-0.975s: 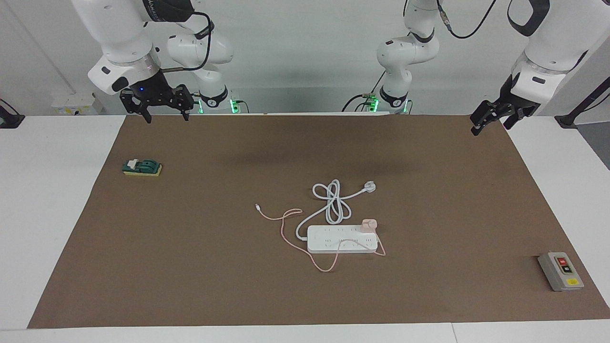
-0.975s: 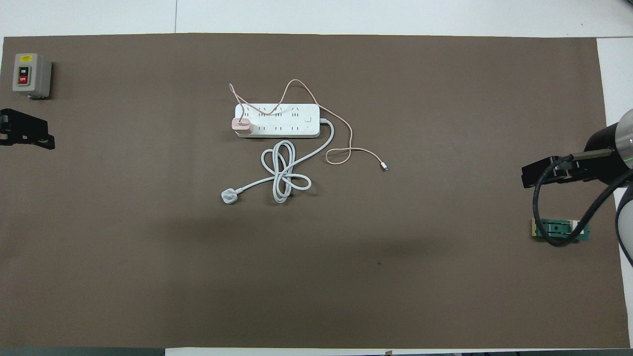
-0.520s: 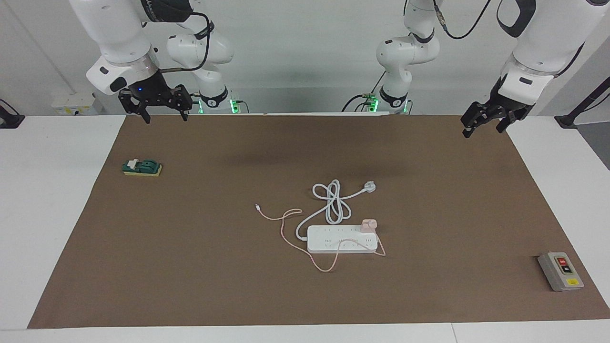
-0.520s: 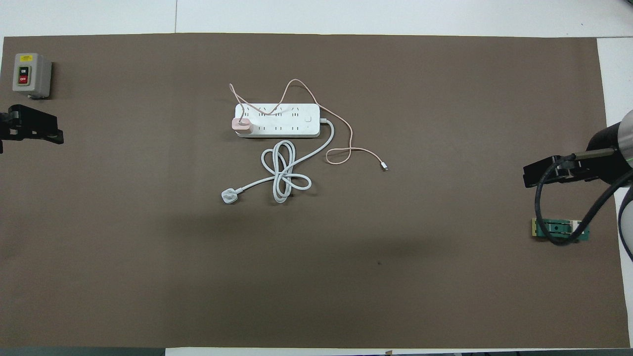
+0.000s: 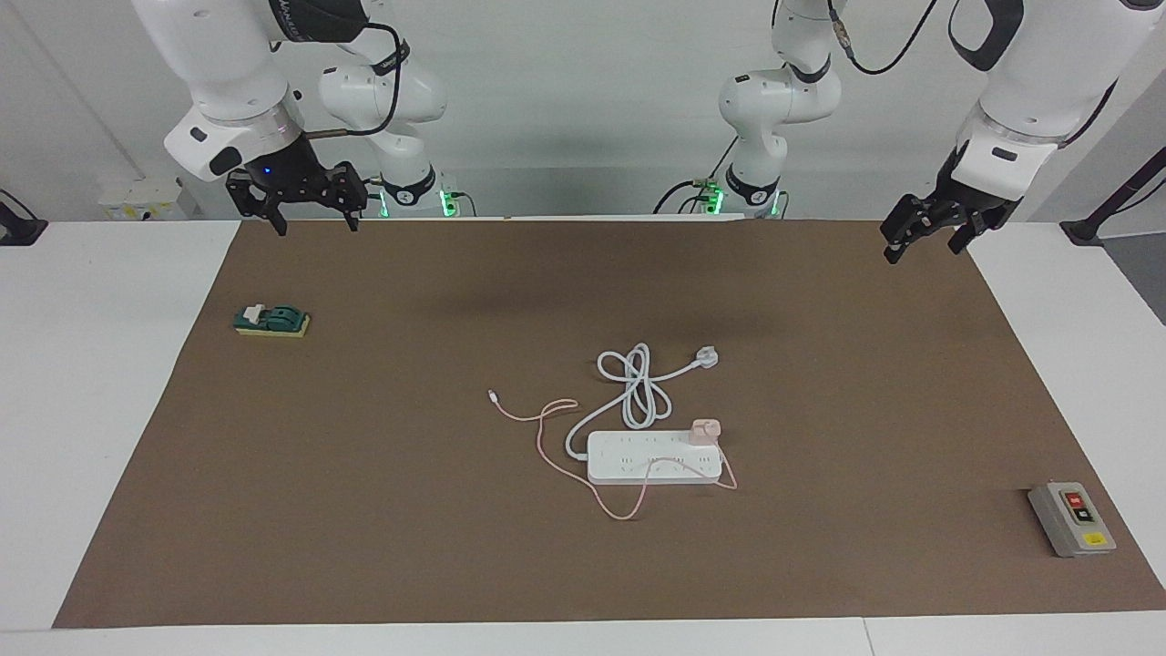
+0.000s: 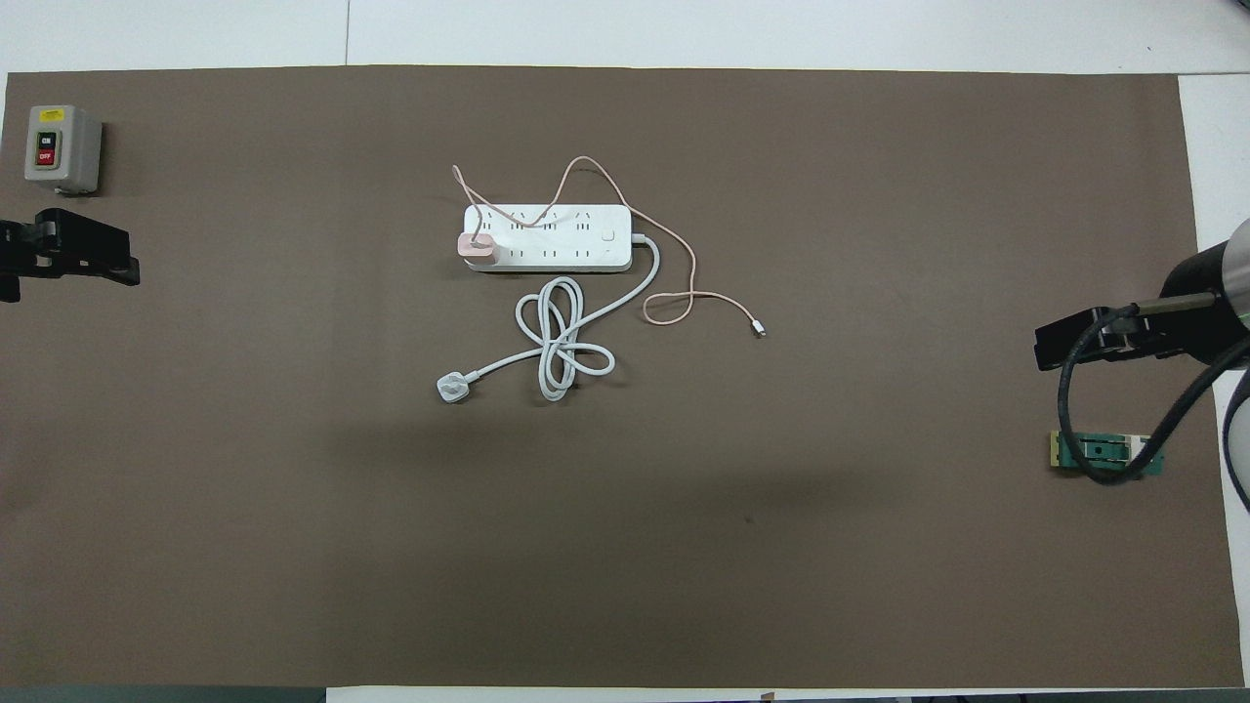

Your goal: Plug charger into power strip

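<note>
Left end effector: the left end effector [image 5: 922,235] hangs empty with its fingers spread apart, raised over the brown mat at the left arm's end of the bench [image 5: 91,410], about midway between front and back.
Right end effector: the right end effector [image 5: 312,205] is likewise spread open and empty, raised over the mat at the right arm's end, about midway between front and back.
Arm pose: both arms are drawn up and back, wrists pointing down, well apart from the task's things.
Charger: the pale-pink charger [image 5: 704,431] stands on the power strip [image 5: 652,457], at the strip's end toward the left arm, on its edge nearer the robots; its pink cable [image 5: 556,460] drapes over the strip and loops onto the mat.
Power strip: it lies flat near the middle of the mat, its thick white cord [image 5: 638,387] coiled nearer the robots and ending in a three-pin plug [image 5: 708,357].
Step in hand: judging by how the charger sits, it looks already seated in a socket; how deeply cannot be told.
Next move: probably none beyond a check; if it is loose, a downward press on the cube.
Other things: a grey switch box [image 5: 1071,518] and a green knife switch [image 5: 271,321] sit near the mat's opposite ends.
</note>
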Tool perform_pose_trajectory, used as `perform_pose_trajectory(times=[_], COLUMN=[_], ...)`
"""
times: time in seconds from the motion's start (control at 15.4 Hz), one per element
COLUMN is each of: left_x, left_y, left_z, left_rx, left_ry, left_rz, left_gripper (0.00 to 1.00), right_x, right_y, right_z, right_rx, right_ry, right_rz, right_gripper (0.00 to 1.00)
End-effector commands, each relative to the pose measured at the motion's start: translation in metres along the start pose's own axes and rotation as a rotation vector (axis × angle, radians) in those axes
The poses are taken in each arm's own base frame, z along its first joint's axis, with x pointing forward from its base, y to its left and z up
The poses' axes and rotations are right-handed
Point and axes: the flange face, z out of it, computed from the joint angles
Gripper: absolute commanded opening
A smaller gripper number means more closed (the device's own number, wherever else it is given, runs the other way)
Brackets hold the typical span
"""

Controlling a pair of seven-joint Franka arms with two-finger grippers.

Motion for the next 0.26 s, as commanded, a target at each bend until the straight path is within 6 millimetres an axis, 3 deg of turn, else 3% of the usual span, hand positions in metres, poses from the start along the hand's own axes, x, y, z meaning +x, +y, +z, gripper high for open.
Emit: perform_pose_trajectory(times=[0.0, 0.19], left_x=[-0.0069, -0.0071], left_y=[-0.0029, -0.0029], left_z=[-0.0047, -0.0037], left_rx=[0.011, 0.011], left_ry=[0.003, 0.003], left_rz=[-0.004, -0.004], left_gripper=[1.00, 1.00], right_x=[-0.0066, -0.0066], right_y=[0.0038, 0.0038], right_z=[-0.0028, -0.0028], right_rx=[0.015, 0.015], right_ry=[0.006, 0.006], right_rz=[-0.009, -0.009], right_gripper=[1.00, 1.00])
